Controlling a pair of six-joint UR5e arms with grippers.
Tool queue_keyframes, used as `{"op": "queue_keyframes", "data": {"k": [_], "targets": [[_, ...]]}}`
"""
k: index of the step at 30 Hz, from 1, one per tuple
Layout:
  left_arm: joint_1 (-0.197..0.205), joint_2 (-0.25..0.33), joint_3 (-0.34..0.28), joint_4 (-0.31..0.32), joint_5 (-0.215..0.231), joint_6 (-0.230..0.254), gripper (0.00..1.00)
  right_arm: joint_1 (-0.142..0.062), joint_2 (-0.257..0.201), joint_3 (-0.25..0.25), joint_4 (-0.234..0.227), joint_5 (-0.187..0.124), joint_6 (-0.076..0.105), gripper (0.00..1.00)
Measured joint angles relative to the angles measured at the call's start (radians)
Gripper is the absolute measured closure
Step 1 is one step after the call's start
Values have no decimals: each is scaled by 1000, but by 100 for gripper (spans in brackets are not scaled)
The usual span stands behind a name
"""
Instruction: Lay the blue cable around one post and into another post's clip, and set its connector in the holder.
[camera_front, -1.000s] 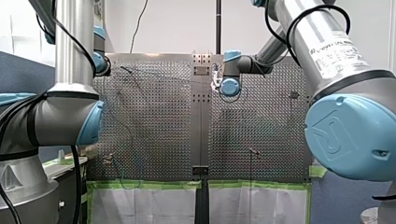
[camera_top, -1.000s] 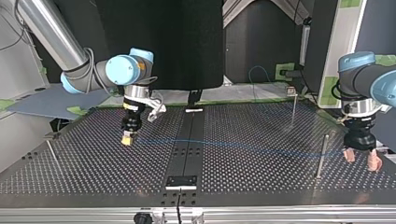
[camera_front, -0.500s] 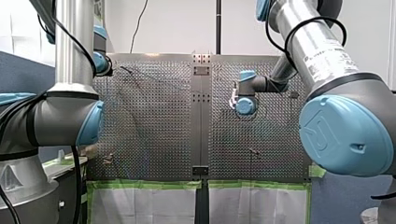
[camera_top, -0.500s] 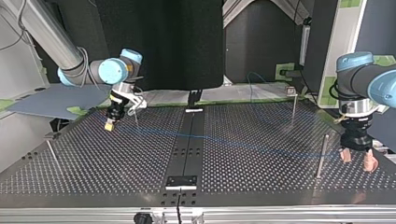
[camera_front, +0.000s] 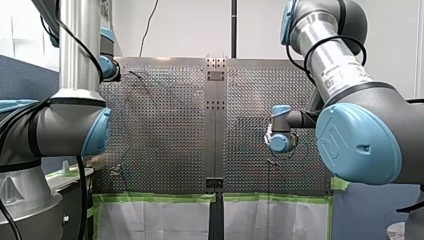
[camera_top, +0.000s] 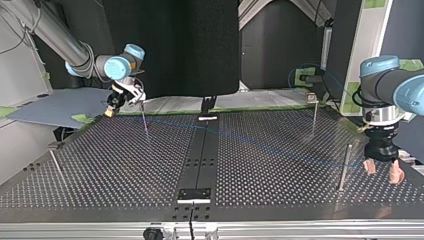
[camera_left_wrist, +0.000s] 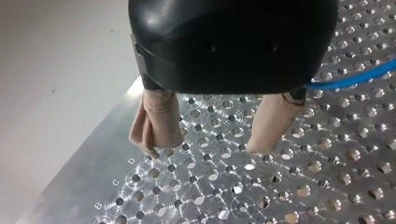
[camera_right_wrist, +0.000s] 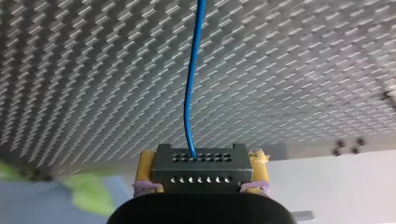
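The blue cable (camera_right_wrist: 189, 93) comes out of a black connector (camera_right_wrist: 201, 165) with rows of little holes. The connector sits tight between the yellow pads (camera_right_wrist: 147, 163) of my right gripper (camera_top: 108, 111), so those jaws pinch it from both sides. In the top view this gripper hangs at the far left of the table (camera_top: 100, 170), up off the holes; the cable runs from it low across the table to the right side. There it goes past a thin post (camera_top: 345, 167) near my left gripper (camera_left_wrist: 205, 148); I cannot tell if it goes around that post or only beside it (the blue line is very faint there). My left gripper has its beige pads (camera_left_wrist: 156, 121) spread wide with nothing between them; the cable passes just beside one of them and then hides behind the black body.

So I think the job is somewhere in the first half. The cable is picked up and pulled out long; the connector is not in any holder yet, and I cannot tell which part is the holder. The cable does not look pushed into the clip on the far post (camera_top: 314, 115). Left to do, I guess: the turn round a post, the clip, then the connector.
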Motion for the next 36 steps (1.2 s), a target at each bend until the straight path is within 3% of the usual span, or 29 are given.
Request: {"op": "queue_keyframes", "data": {"k": [7,14,17,25,29,36], "targets": [[-1,0,0,0,0,0,0,-1,56,56,-56,-11,13,100],[-2,0,0,-1,0,0,0,-5,119,119,-119,-67,-37,100],[-4,0,0,-2,0,0,0,-18,142,142,-142,-90,-46,100],[-13,0,0,-3,-1,2,0,-80,208,208,-208,-156,-35,100],[-16,0,1,-4,-3,3,0,-115,243,243,-243,-191,-60,100],[-20,0,5,-5,-4,3,0,-175,302,303,-303,-251,-118,100]]}}
